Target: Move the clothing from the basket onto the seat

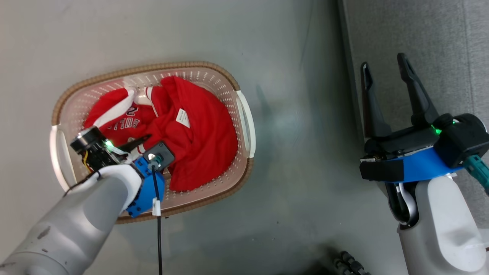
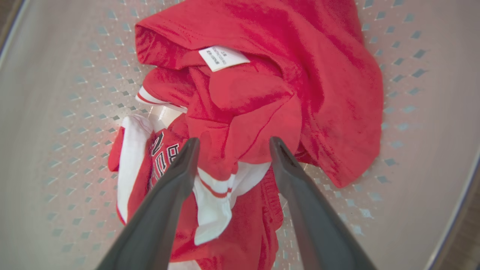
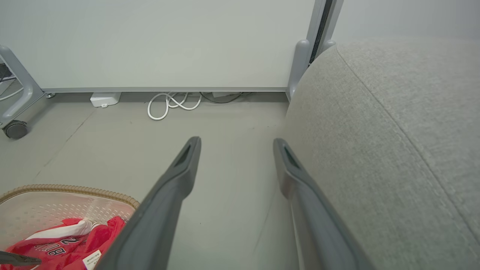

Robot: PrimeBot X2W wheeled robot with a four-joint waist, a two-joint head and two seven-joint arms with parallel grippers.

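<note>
- The seat (image 1: 428,30) fills the upper right of the head view, with nothing lying on the part in view.
- The floor (image 1: 298,152) runs as a broad bare strip between seat and basket, so anything dropped in transit would land there.
- The basket (image 1: 223,91) sits left of centre.
- The clothing (image 1: 198,141) lies bunched inside the basket, both red pieces overlapping.
- The right gripper (image 1: 384,63), at the right of the frame beside the seat's edge, is spread wide and carries nothing.
- The left gripper (image 2: 233,142) is down in the basket with its jaws wide, straddling a raised red fold and a white striped hem but not clamped.
- A white label (image 2: 223,57) shows at the upper middle.
- Risk: closing on that thin fold alone may let it slip. The tangled second piece may ride up and fall off.
</note>
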